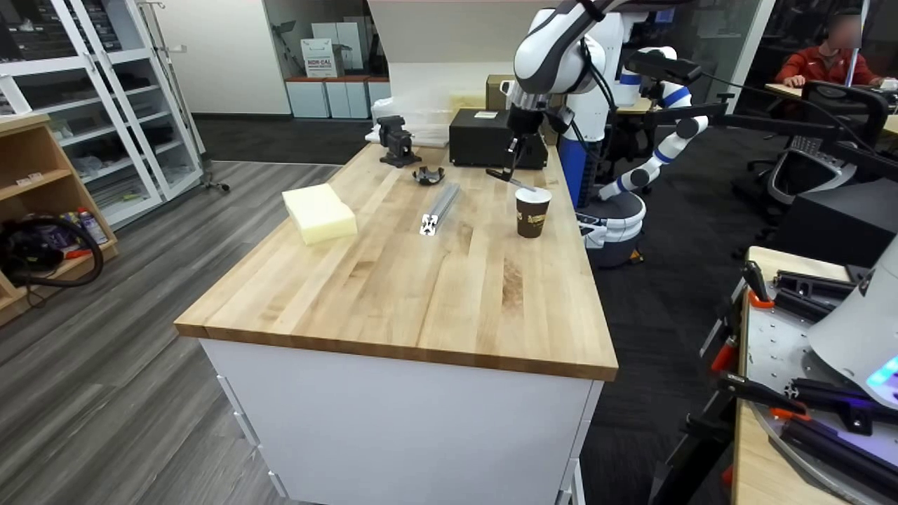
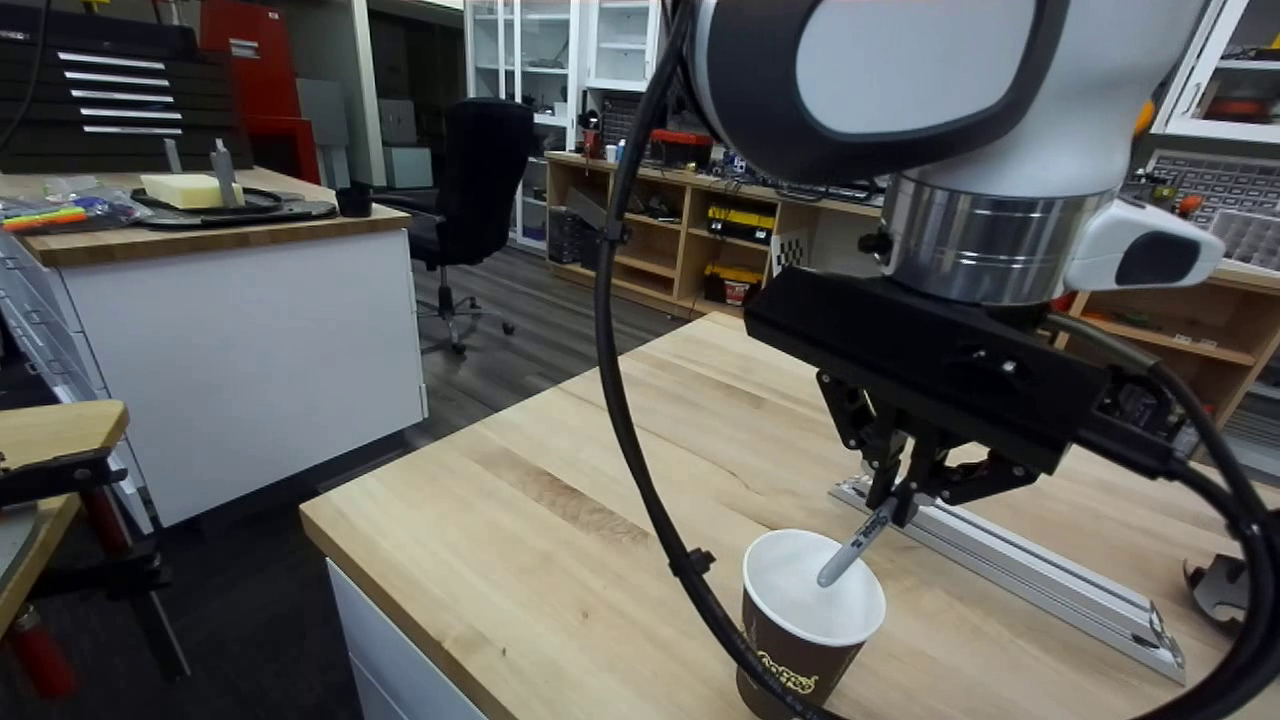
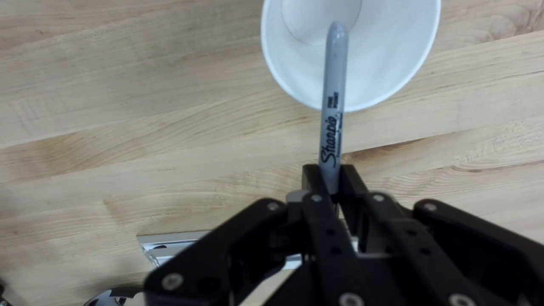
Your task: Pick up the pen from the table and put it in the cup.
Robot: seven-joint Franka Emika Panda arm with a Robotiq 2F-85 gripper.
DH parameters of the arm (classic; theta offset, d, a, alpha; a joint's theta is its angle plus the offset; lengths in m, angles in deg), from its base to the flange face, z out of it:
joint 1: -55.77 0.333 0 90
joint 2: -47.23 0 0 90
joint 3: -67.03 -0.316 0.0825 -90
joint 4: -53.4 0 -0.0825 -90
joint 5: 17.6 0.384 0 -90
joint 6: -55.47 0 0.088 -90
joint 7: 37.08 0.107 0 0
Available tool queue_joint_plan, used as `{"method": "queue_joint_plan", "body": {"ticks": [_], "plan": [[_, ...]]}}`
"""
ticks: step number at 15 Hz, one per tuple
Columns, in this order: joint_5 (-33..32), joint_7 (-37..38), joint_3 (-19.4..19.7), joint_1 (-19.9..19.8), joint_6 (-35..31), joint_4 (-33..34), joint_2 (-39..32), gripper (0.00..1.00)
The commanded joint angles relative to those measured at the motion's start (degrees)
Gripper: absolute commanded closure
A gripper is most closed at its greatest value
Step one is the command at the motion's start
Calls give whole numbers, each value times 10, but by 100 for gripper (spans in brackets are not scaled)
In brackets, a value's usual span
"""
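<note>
Take the cup (image 1: 532, 219) as your mark. Your gripper (image 3: 330, 180) is pinched on the pen (image 3: 333, 102) and hangs outside the cup's mouth, on the side facing the metal rail (image 2: 1030, 580). The pen slants down from your grip toward the cup, its free end over the opening; you can't tell whether that end is below the lip. You likely need to move over the cup and steepen the pen before letting go, or the shaft may catch the near lip and tip the cup. Past the cup, away from the rail, the edge of the table (image 1: 337, 294) runs near, so push gently; the rail side offers more wood.
</note>
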Motion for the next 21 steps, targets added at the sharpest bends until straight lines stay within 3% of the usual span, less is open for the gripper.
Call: {"method": "queue_joint_plan", "body": {"ticks": [1, 8, 13, 14, 15, 19, 21], "plan": [[32, -40, -31, -27, -54, -69, 46, 97], [89, -89, -67, -60, -96, -122, 63, 97], [98, -100, -61, -66, -101, -142, 74, 94], [100, -104, -63, -69, -106, -145, 76, 61], [102, -105, -63, -71, -111, -148, 78, 60], [131, -129, -92, -90, -175, -175, 100, 36], [141, -121, -102, -95, -171, -187, 119, 23]]}}
